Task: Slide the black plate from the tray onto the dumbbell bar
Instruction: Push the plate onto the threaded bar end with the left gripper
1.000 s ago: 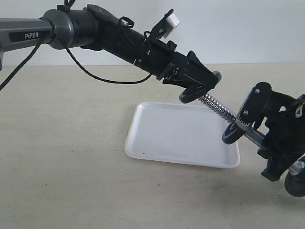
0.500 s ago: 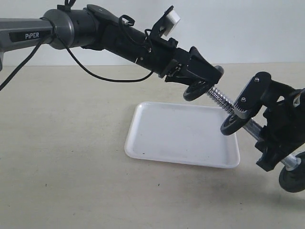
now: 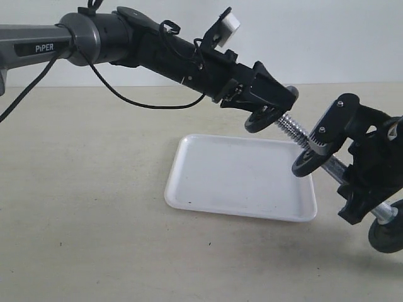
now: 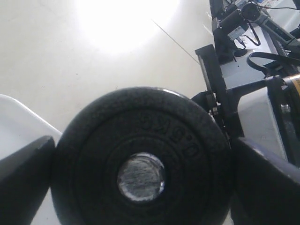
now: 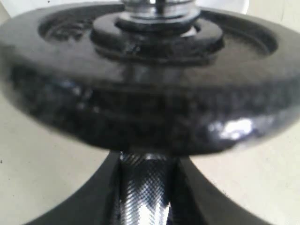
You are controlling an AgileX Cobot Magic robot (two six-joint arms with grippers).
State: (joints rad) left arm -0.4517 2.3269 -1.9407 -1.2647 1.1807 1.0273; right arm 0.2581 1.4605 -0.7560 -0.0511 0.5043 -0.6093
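Note:
The small black plate (image 3: 259, 119) hangs on edge above the white tray (image 3: 220, 173), with my left gripper (image 3: 267, 111) shut on its rim. In the left wrist view the black plate (image 4: 93, 154) fills the space between the dark fingers (image 4: 26, 180), and the chrome end of the dumbbell bar (image 4: 140, 176) shows in its central hole. The dumbbell bar (image 3: 291, 133) slopes down to the right, its threaded tip meeting the plate. My right gripper (image 3: 345, 181) is shut on the bar's knurled grip (image 5: 145, 187), just behind a larger black disc (image 5: 140, 93).
A larger black disc (image 3: 306, 165) sits on the bar above the tray's right edge. Another disc (image 3: 385, 234) is at the bar's low end near the right border. A black cable (image 3: 126, 97) hangs under the left arm. The beige tabletop (image 3: 82, 207) lies around the tray.
The left arm has carried the plate slightly right and up. The right arm has lifted the bar slightly, so its threaded tip still meets the plate. Little moved in the last half second.

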